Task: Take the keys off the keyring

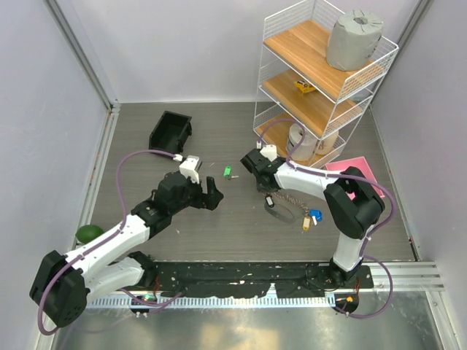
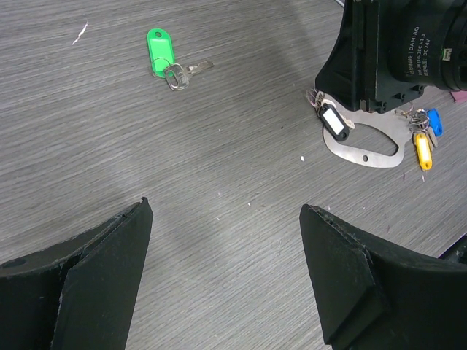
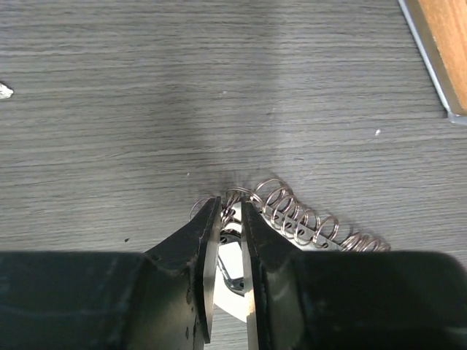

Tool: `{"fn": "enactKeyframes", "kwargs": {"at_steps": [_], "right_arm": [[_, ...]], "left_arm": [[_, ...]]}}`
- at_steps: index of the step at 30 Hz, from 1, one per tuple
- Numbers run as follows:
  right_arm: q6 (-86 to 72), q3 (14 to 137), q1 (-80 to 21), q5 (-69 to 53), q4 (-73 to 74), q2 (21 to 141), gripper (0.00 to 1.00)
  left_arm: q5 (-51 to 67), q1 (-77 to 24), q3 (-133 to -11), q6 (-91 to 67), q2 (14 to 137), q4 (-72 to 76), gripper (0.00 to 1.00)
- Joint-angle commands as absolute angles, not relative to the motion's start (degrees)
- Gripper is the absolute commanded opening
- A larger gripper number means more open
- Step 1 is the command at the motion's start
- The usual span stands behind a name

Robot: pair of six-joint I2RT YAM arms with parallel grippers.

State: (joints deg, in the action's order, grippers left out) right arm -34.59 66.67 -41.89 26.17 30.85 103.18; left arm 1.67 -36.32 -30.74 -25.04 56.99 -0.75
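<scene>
The keyring [image 1: 281, 210] is a flat silver loop [image 2: 365, 149] lying on the table with a coiled silver link chain [image 3: 306, 215]. A black-headed key [image 2: 334, 120] sits at its left end. A blue key [image 2: 434, 120] and a yellow key [image 2: 423, 149] sit at its right end [image 1: 312, 219]. My right gripper [image 3: 231, 208] points down at the loop's left end, its jaws nearly together and around small rings of the chain. My left gripper [image 2: 225, 205] is open and empty, hovering over bare table left of the keyring [image 1: 209, 195].
A lone green-tagged key [image 1: 228, 173] lies between the grippers, also in the left wrist view [image 2: 160, 52]. A black bin [image 1: 171, 131] stands at the back left, a white wire shelf [image 1: 321, 80] at the back right, a pink sheet [image 1: 350, 166] beside it.
</scene>
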Motion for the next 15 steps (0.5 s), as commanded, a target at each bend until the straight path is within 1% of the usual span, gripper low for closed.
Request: {"fn": "enactKeyframes", "kwargs": {"at_steps": [1, 3, 4, 7, 8, 10, 12, 13, 14, 15], "right_arm": [[-35.3, 68.0, -41.7, 30.1, 31.4, 103.6, 0.22], [-35.6, 67.9, -41.4, 30.1, 31.6, 104.1, 0.17], [-35.8, 67.4, -41.3, 29.8, 31.5, 104.3, 0.12], [-35.8, 65.7, -40.9, 28.2, 30.2, 103.6, 0.10], [-35.9, 64.5, -40.6, 27.0, 29.1, 102.8, 0.07], [-35.9, 62.9, -40.2, 25.4, 27.6, 101.1, 0.07], [-35.8, 62.1, -39.7, 25.0, 27.1, 100.4, 0.19], [-35.4, 62.1, -39.6, 24.8, 27.0, 100.3, 0.21], [-35.2, 62.0, -39.5, 24.7, 26.7, 100.4, 0.20], [-34.8, 62.0, -39.5, 24.4, 26.8, 100.5, 0.18]], "left_arm": [[1.2, -36.1, -31.1, -24.1, 56.9, 0.5, 0.89], [1.3, -36.1, -31.2, -24.1, 57.2, 0.4, 0.88], [1.5, -36.1, -31.3, -24.2, 57.3, 0.4, 0.88], [2.1, -36.1, -31.3, -24.5, 57.9, 0.7, 0.89], [2.5, -36.1, -31.3, -24.6, 58.3, 0.8, 0.89], [3.1, -36.1, -31.4, -25.2, 59.0, 1.0, 0.89], [4.0, -36.1, -31.7, -25.7, 59.7, 1.1, 0.89], [4.5, -36.1, -31.7, -25.9, 60.0, 1.4, 0.89], [4.8, -36.1, -31.8, -26.2, 60.3, 1.6, 0.88], [5.2, -36.2, -31.8, -26.4, 60.6, 1.7, 0.88]]}}
